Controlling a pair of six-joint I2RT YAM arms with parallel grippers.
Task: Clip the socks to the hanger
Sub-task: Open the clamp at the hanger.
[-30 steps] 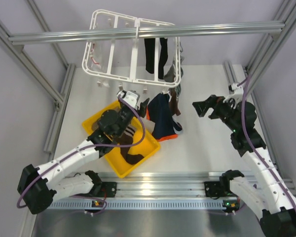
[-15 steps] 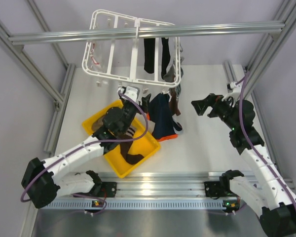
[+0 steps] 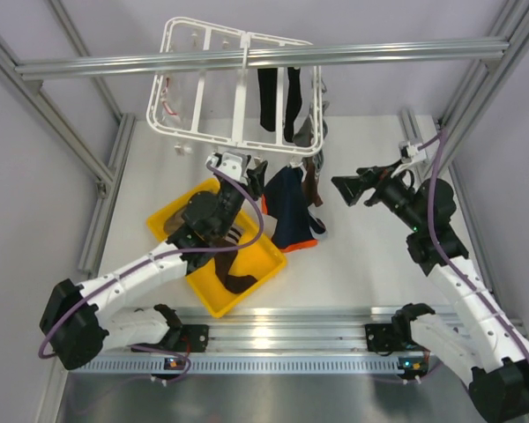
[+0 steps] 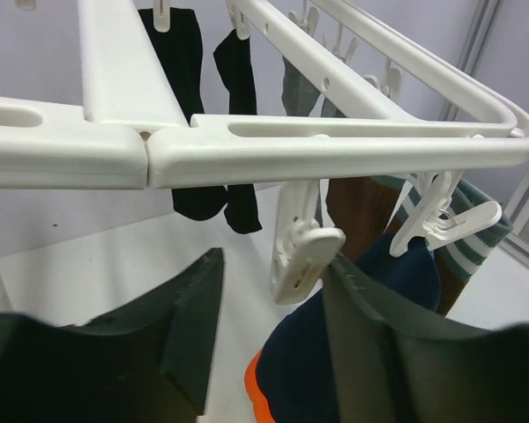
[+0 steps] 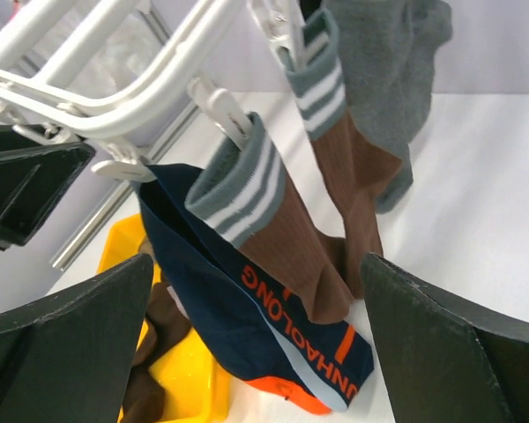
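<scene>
movement came mostly from the right arm: a moment earlier the left gripper (image 3: 236, 166) was already at the near rail of the hanger, and it had since risen only slightly. in the left wrist view a white clip (image 4: 304, 256) dangled from that rail between the two fingers, close against the right-hand finger and apart from the other. the jaws stood partly apart around the clip and were not pinching it, and no sock was in them. the right gripper (image 3: 348, 189) had slid left toward the hanging socks and was spread wide, holding nothing.

black socks (image 3: 278, 97) hung beyond the left gripper, and brown striped socks (image 5: 282, 229) and a navy sock (image 5: 247, 308) hung between the two grippers, the navy one drooping to the bench (image 3: 361, 264). the navy sock was already held by a clip. more dark socks (image 3: 234, 278) lay in the tray behind and below the left gripper.

this probably meant the left gripper was about to squeeze a clip open, with the right gripper placed to feed in a sock. several socks were left to hang.
</scene>
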